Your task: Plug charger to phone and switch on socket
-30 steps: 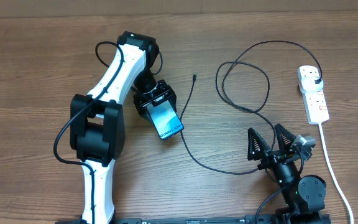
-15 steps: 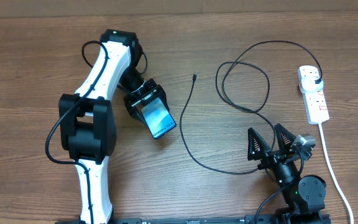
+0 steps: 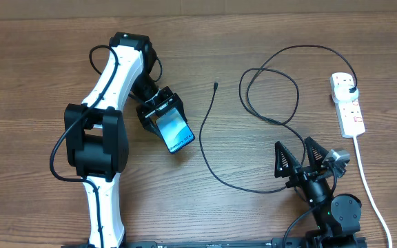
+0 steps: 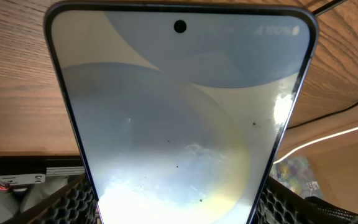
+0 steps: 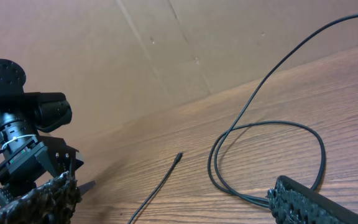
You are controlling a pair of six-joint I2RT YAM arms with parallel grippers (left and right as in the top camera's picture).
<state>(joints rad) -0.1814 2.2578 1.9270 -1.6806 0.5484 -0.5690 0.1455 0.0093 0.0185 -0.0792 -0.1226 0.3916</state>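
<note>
Phone (image 3: 176,132), charger and socket share a brown wooden table (image 3: 33,55), seen from above. All positions here are given from the phone.

The left arm (image 3: 109,89), white with black joints, is the largest thing. It reaches from the near table edge up past the phone's left side, then bends back down to it. A cardboard wall stands beyond the table's far edge in the right wrist view.

The charger (image 3: 202,138) is a long thin black cable. It runs down just to the right of the phone without touching it, then curves away further right. There it makes one big loose loop and arcs on to a white plug (image 3: 351,88).

That plug sits in the top end of the socket (image 3: 348,107). The socket is a white strip with red marks, far to the right of the phone. Its thick white cord (image 3: 364,172) trails toward the near edge.

The right gripper (image 3: 293,146) sits right of and below the phone, well apart from it. Its two black fingers are spread wide and hold nothing.

The left gripper (image 3: 161,114) is clamped on the phone's upper end. In the left wrist view the lit, pale blue-white screen (image 4: 179,112) fills the picture between the finger pads (image 4: 67,199). Whether the phone's lower end touches the table cannot be told.

The connector tip (image 3: 215,86) lies free on the wood, up and to the right of the phone.
</note>
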